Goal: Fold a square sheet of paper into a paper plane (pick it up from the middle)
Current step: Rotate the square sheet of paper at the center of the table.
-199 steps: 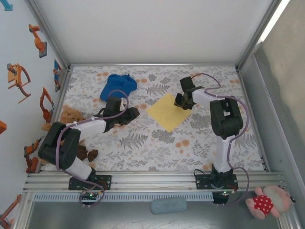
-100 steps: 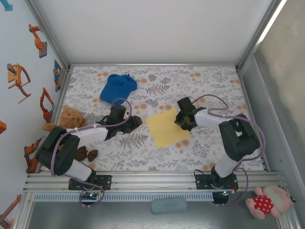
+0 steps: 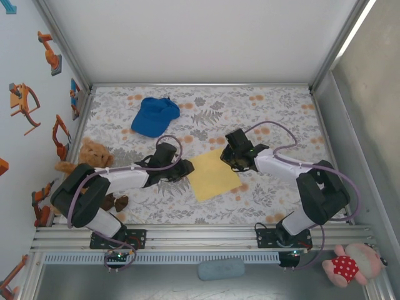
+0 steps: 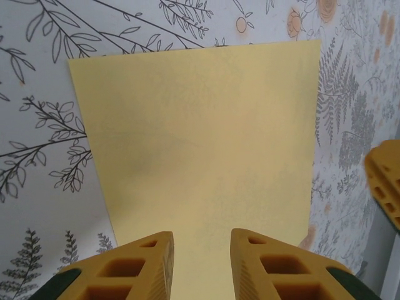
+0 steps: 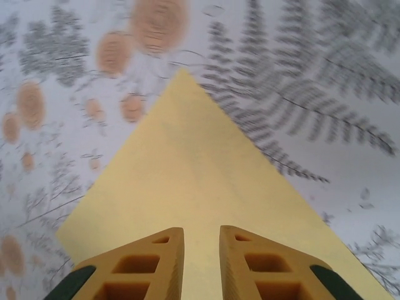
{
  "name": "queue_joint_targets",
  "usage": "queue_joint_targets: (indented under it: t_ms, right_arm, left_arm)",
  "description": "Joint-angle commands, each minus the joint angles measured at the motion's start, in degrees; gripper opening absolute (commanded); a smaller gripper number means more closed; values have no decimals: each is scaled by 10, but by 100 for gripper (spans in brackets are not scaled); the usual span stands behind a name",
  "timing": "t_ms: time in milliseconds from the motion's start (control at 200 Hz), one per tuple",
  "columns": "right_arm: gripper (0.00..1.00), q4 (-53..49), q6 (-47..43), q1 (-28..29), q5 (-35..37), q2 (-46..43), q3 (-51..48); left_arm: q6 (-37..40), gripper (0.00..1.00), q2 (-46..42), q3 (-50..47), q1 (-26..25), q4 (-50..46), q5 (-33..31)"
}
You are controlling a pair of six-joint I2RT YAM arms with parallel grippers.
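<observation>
The square sheet of paper is plain yellow and lies flat on the floral table, one corner pointing to the near edge. My left gripper stands at its left edge; in the left wrist view the gripper is over the sheet, open by a moderate gap with nothing between the fingers. My right gripper is at the sheet's far right corner. In its wrist view the right gripper is low over the paper, open by a narrow gap. No paper plane shape shows.
A blue fabric cap lies at the back left. A brown teddy bear sits by the left wall beside the left arm. The right gripper's yellow finger shows at the right edge of the left wrist view.
The sheet has slid toward the near edge and turned a little, along with the right gripper. The left gripper has moved right to the sheet's left edge. Both pairs of jaws have narrowed.
</observation>
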Motion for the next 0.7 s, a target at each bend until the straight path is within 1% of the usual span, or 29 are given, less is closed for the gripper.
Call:
queue_joint_targets:
  t_ms: [0,165,255,421,696]
  right_arm:
    - [20,-15,-93,-18,-31,21,27]
    - [19,-19,-146,-39,-101,74,61]
    - [18,-41,-171,-40,-119,101,85]
    - [18,-67,-193,-40,-123,127,101]
    - [18,-101,-209,-40,-104,151,105]
  left_arm:
    - [-4,30,18,20,-4,-17,-5]
    - [1,30,41,38,-4,-18,-1]
    - [0,29,54,45,-4,-18,-2]
    - [-6,28,71,50,-4,-27,-5]
    - [3,27,81,64,-3,-63,-18]
